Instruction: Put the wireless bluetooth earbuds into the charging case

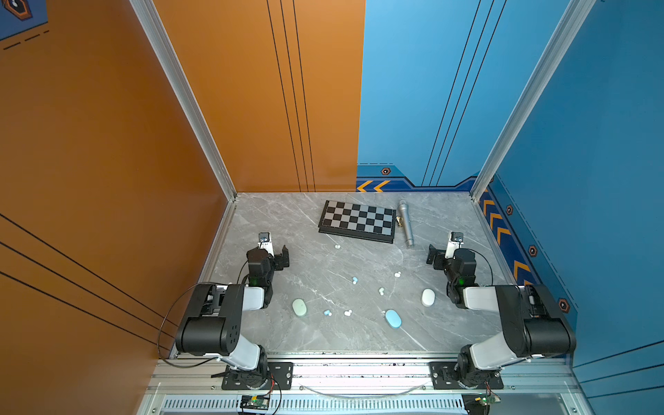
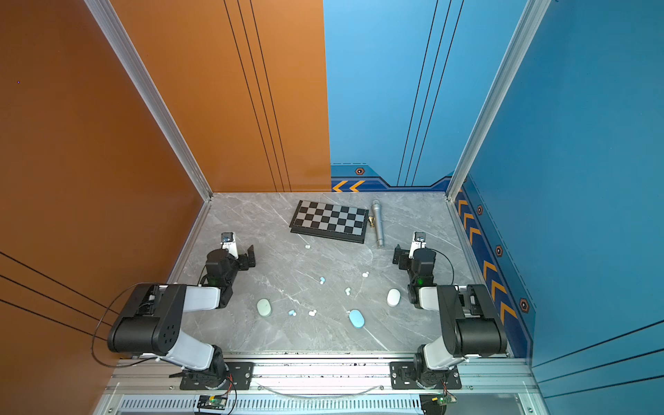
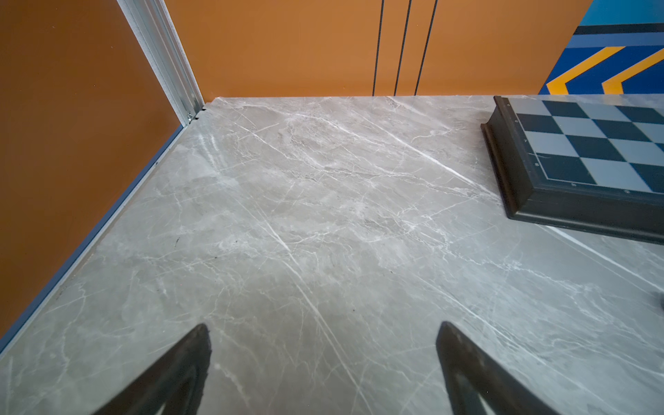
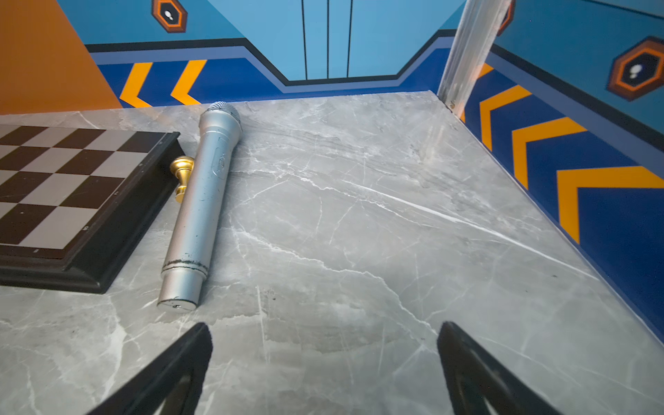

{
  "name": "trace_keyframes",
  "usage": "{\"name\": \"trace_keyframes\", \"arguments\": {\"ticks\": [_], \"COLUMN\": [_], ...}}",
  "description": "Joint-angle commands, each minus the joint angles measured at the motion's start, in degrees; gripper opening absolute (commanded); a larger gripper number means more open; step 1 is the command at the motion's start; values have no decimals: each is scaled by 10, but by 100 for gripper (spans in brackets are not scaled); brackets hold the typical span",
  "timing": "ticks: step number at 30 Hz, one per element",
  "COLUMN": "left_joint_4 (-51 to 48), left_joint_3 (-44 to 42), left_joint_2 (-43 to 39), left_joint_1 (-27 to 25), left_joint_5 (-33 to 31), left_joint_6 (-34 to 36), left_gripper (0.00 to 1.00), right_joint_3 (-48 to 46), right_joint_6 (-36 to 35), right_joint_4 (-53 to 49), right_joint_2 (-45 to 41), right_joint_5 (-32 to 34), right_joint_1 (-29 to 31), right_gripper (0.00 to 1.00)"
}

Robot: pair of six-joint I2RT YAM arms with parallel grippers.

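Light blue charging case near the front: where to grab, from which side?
Probably top-down with the right gripper, the nearer one, its open fingers closing across the narrow middle of the light blue charging case. It lies flat on the table, an oval pebble with its long axis diagonal, so the short span fits best; rounded edges could slip.
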Motion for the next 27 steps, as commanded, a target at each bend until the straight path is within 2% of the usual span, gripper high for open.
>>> {"name": "trace_keyframes", "arguments": {"ticks": [1,3,5,6,8,9,11,13,15,17,21,24,27], "left_joint_4": [-72,-136,-249,-300,-433,-485,-568,-569,-513,-464,-498,-554,-607], "left_joint_3": [4,22,66,88,142,163,203,199,174,157,195,229,247], "left_joint_2": [-81,-149,-219,-241,-277,-286,-305,-328,-360,-385,-376,-362,-351], "left_joint_1": [1,2,5,7,10,12,30,40,49,45,9,-58,-150], "left_joint_5": [-9,-13,-11,-10,-27,-32,35,86,165,209,268,263,223], "left_joint_6": [-2,-24,-67,-91,-166,-199,-227,-247,-249,-253,-203,-136,-58], "left_gripper": [98,98,98,98,98,98,98,98,98,98,100,100,100], "right_joint_3": [74,116,175,198,225,231,240,262,290,311,335,331,305], "right_joint_6": [27,94,226,244,241,246,257,265,281,291,297,307,303], "right_joint_4": [-169,-261,-409,-461,-520,-546,-613,-701,-809,-904,-1048,-1090,-1107], "right_joint_2": [-99,-152,-195,-208,-238,-251,-277,-285,-274,-253,-223,-229,-224], "right_joint_5": [16,4,15,-22,-140,-146,-137,-113,-82,-84,-57,-44,-58], "right_joint_1": [1,-7,-20,-34,-64,-63,-48,-29,-11,10,71,118,144], "right_gripper": [100,100,100,100,100,99,95,93,90,86,83,83,83]}}
